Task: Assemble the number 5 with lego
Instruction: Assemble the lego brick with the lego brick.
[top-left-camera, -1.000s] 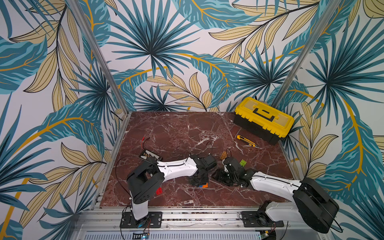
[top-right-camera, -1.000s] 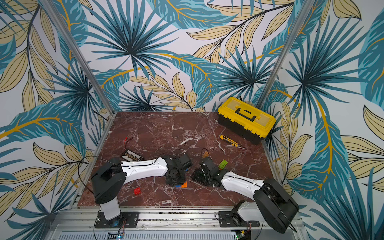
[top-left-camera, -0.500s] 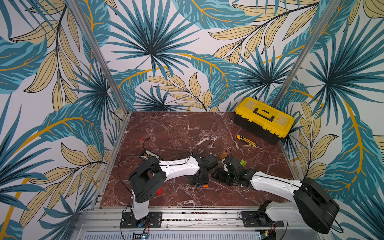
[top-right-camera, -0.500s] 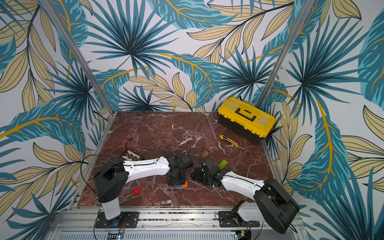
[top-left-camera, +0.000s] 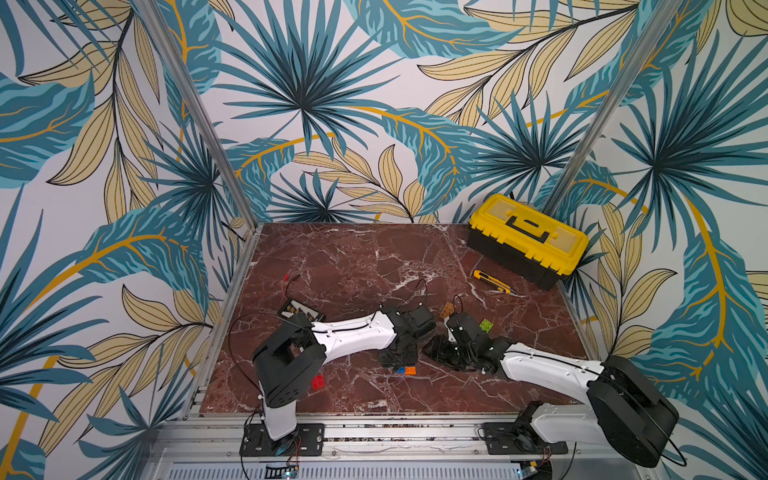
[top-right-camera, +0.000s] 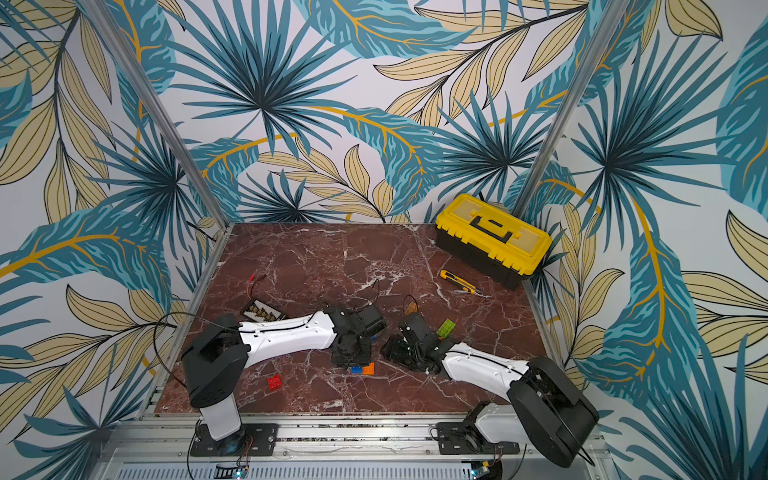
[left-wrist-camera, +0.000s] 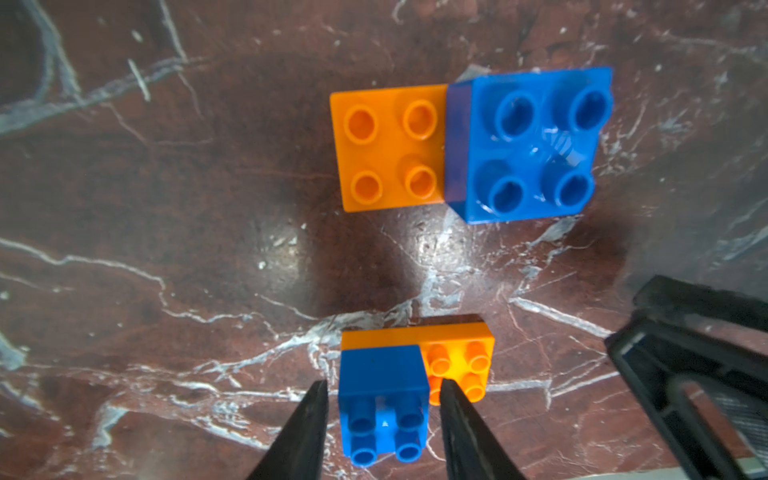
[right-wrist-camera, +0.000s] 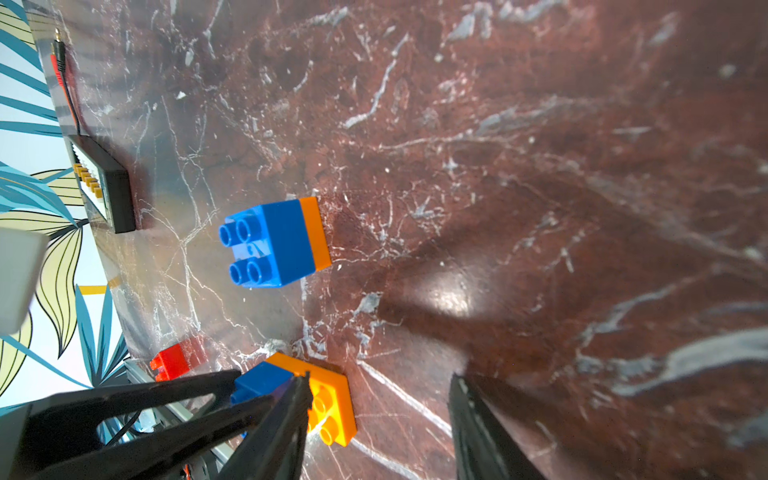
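A blue square lego brick (left-wrist-camera: 382, 399) sits on one end of an orange oblong (left-wrist-camera: 457, 361), near the table's front in both top views (top-left-camera: 405, 370) (top-right-camera: 361, 369). My left gripper (left-wrist-camera: 384, 415) is open and straddles the blue brick, with a thin gap at each finger. My right gripper (right-wrist-camera: 380, 415) is open just to the right, one finger (right-wrist-camera: 286, 419) over the orange studs. A second blue-on-orange pair (left-wrist-camera: 465, 141) (right-wrist-camera: 274, 241) lies a little farther back. A red brick (top-left-camera: 318, 381), a lime-green brick (top-left-camera: 486, 325) and a tan-orange brick (top-left-camera: 448, 309) lie loose.
A yellow-and-black toolbox (top-left-camera: 528, 239) stands at the back right, with a utility knife (top-left-camera: 492, 286) in front of it. A black board with yellow parts (top-left-camera: 299, 309) and red-black wires (top-left-camera: 291, 277) lie at the left. Both arms cross the front of the table.
The left arm has shifted slightly over the blue and orange lego, and its jaws have parted from shut. The right arm has not moved.
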